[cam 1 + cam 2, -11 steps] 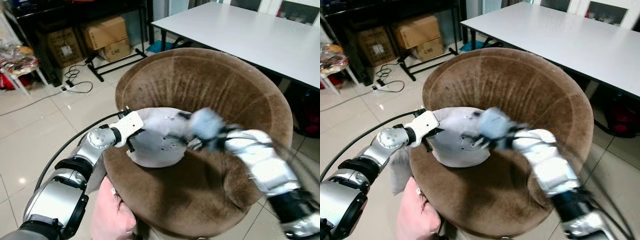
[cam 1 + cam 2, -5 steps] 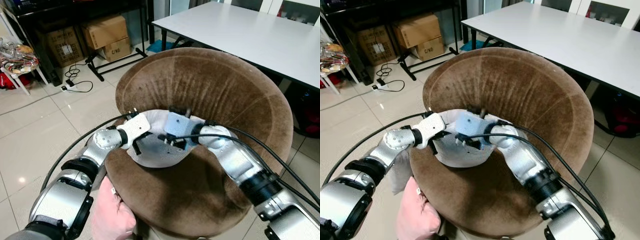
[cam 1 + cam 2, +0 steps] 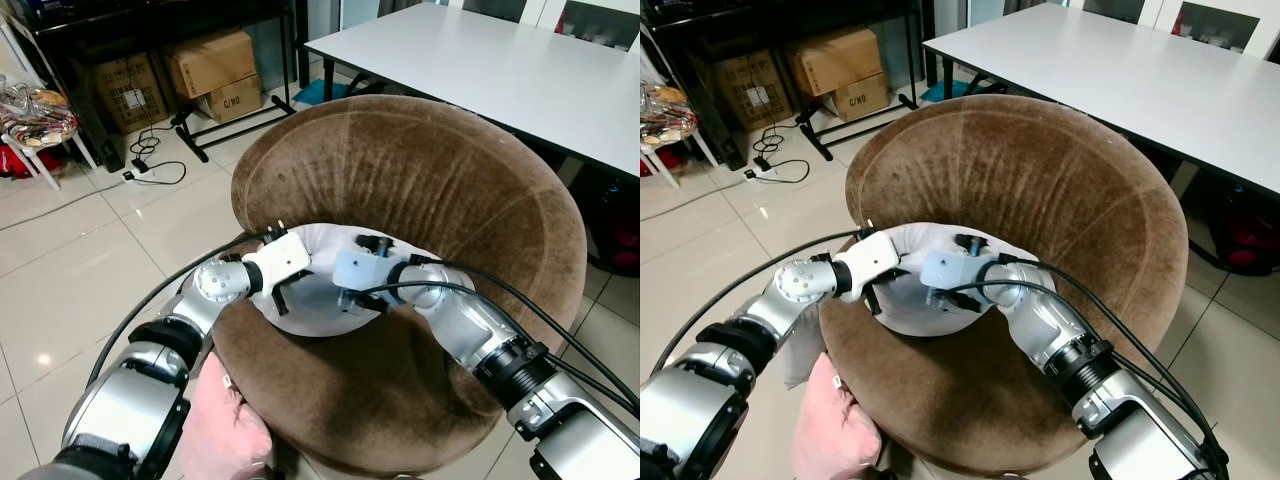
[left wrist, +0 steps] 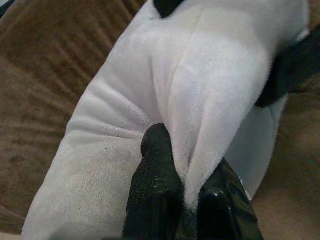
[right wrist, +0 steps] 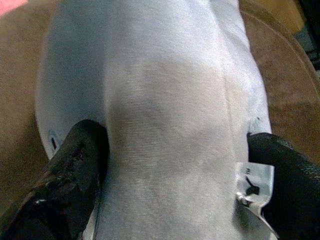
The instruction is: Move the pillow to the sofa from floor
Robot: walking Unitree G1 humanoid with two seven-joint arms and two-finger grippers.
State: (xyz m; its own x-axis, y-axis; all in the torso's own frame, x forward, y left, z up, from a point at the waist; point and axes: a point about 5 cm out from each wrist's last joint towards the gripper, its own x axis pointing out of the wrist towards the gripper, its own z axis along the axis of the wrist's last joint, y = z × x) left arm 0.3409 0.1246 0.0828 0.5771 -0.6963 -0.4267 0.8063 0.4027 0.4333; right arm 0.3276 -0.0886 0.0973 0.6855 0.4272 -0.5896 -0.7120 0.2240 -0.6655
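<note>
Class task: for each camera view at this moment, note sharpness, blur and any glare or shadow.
Eye views: sharp, evenly lit, faint glare on the floor tiles. Left wrist view: white pillow bright, black fingers soft-focused. Right wrist view: pillow shadowed and bluish, fingers blurred.

Colours noted: white pillow on brown sofa.
Pillow (image 3: pixel 318 290) plain white; sofa (image 3: pixel 420 180) brown velvet with faint streaks; 2 silver arms, black fingers (image 4: pixel 155 190); floor (image 3: pixel 60 270) pale glossy tile; table (image 3: pixel 520 70) white.

A round brown sofa (image 3: pixel 450 190) carries the white pillow (image 3: pixel 315 290), apparently resting on its seat
</note>
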